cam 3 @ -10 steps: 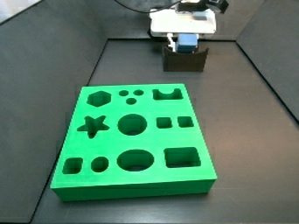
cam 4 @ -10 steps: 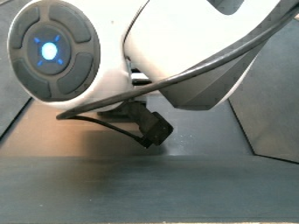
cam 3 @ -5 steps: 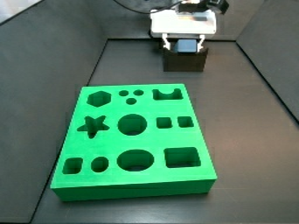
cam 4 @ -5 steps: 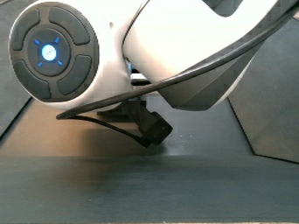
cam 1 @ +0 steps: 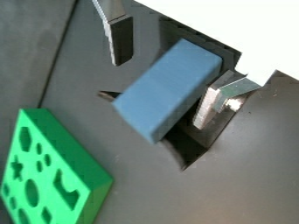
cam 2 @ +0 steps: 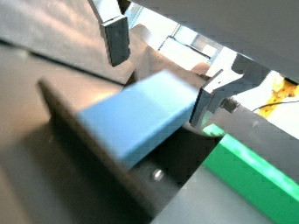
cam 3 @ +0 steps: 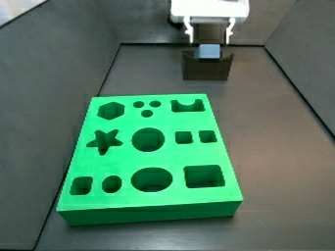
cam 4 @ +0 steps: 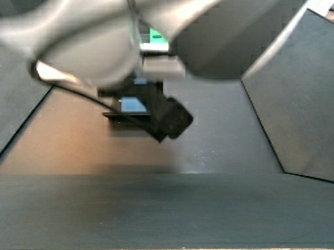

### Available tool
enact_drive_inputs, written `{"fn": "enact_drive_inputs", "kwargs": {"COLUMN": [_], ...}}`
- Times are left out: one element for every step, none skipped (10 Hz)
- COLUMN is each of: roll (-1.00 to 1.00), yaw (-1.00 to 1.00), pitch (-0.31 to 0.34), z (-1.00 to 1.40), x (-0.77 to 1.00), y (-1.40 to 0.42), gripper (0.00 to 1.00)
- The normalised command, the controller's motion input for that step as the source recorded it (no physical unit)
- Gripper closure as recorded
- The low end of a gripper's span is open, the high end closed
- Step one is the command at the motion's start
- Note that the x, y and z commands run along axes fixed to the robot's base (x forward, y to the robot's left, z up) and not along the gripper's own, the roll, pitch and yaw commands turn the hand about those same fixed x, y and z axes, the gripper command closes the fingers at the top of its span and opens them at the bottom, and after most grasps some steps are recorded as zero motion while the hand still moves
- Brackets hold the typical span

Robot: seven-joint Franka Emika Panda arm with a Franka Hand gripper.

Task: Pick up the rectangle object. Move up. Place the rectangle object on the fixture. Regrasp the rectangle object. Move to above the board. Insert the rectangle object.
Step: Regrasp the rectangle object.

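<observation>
The gripper hung at the far end of the dark floor, directly above the fixture, its white body near the top edge of a side view. Its two silver fingers stood spread apart on either side of the rectangle object, with a clear gap between each plate and the block — the jaws were released and held nothing.

The rectangle object, a smooth grey-blue block, sat in the notch at the top of the fixture and stood up out of it. In both wrist views it lay tilted, leaning in the dark bracket, its broad face turned toward the camera.

The board, a thick bright green slab with star, hexagon, round, square and oval cut-outs, lay on the floor well apart from the fixture, nearer the camera in a side view; nothing rested in its cut-outs. A corner of it also showed in a wrist view.

In a side view, the blurred arm filled the upper frame — beneath it the fixture and the block showed only small and dim.
</observation>
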Motion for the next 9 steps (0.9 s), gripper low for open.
{"fn": "enact_drive_inputs", "kwargs": {"roll": [0.02,0.01,0.01,1.00,1.00,1.00,1.00,1.00,1.00], "yaw": [0.01,0.02,0.02,0.04,0.04,0.04,0.04,0.04,0.04], "pitch": [-0.008,-0.006,-0.001,0.069,0.069,0.060,0.054,0.051,0.051], "z": [0.71,0.46,0.27,1.00,0.99,0.98,0.94,0.74,0.51], "x": [-0.04,-0.03,-0.04,-0.11,-0.10,-0.12,-0.13,-0.10,-0.07], "y": [0.00,0.01,0.01,-0.97,-1.00,-1.00,-1.00,-0.84,-0.66], "gripper": [0.00,0.00,0.00,0.00,0.00,0.00,0.00,0.00,0.00]}}
